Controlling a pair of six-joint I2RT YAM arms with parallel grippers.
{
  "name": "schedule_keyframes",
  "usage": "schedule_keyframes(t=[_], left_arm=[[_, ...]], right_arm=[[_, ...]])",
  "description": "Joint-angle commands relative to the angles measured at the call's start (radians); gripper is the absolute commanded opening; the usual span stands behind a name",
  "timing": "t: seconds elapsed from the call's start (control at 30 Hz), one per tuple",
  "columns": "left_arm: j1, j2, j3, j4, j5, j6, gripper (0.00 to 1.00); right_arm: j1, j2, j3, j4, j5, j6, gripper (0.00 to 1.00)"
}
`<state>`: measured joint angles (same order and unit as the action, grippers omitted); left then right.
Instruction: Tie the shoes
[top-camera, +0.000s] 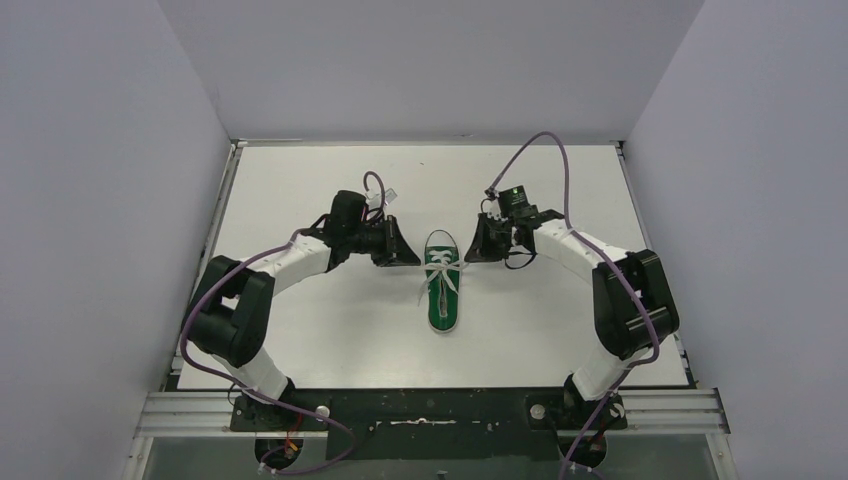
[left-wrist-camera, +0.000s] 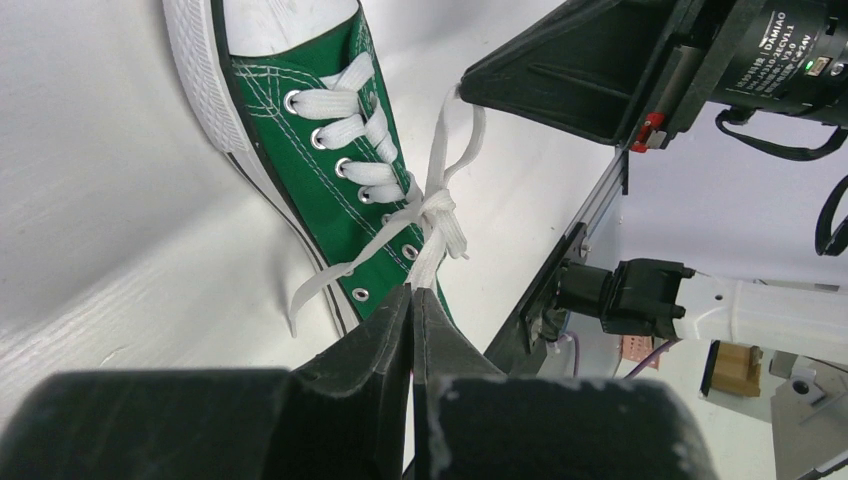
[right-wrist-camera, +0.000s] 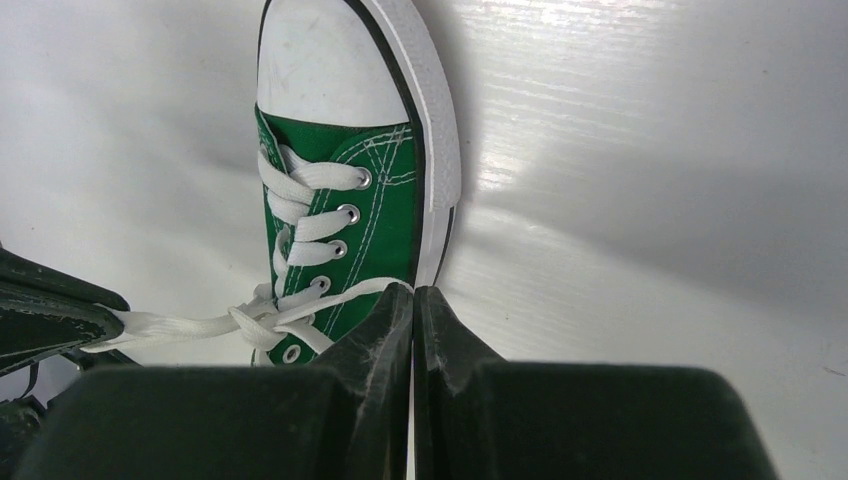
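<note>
Sneaker (top-camera: 443, 290) is lying at the centre of the white table (top-camera: 300, 190) in the top view, and I am counting just one of it. Its long axis is running up and down the frame, toe toward the upper edge and heel toward the arm bases.

I am watching two arms. The left arm (top-camera: 270, 270) is curving in from the left of the frame and the right arm (top-camera: 600, 260) from the right, and they are meeting on opposite sides of the lacing. So the shoe is sitting between the two pincers, with the left gripper (top-camera: 408, 253) just beside its left flank and the right gripper (top-camera: 472, 248) just beside its right. Neither is looking clearly nearer to me.

Both sets of jaws are pressing together. In each wrist view a strand of the laces (left-wrist-camera: 345, 100) is running straight into the fingertips, so I am judging each to be pinching lace.

One knot (left-wrist-camera: 437, 208) is sitting mid-tongue, and one loose tail (left-wrist-camera: 345, 265) is trailing over the sole rim onto the table. I am judging that the coming pull is going sideways, across the shoe's axis.
</note>
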<state>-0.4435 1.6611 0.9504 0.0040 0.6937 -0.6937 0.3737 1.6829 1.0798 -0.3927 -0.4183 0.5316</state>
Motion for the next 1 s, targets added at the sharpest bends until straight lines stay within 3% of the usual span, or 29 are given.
schedule_keyframes(t=[0.0, 0.27, 0.77, 0.97], left_arm=[[0.006, -0.029, 0.037, 0.015, 0.033, 0.021, 0.0], [0.003, -0.017, 0.072, 0.005, 0.055, 0.01, 0.0], [-0.021, 0.038, 0.166, -0.002, 0.126, -0.014, 0.0], [-0.017, 0.058, 0.192, -0.119, 0.118, 0.037, 0.0]], right_arm=[[-0.005, -0.007, 0.057, 0.044, -0.05, -0.005, 0.0], [-0.018, 0.015, 0.1, 0.01, -0.042, -0.012, 0.0], [-0.036, 0.11, 0.234, -0.105, -0.164, -0.136, 0.0], [-0.058, 0.096, 0.235, -0.145, -0.175, -0.165, 0.0]])
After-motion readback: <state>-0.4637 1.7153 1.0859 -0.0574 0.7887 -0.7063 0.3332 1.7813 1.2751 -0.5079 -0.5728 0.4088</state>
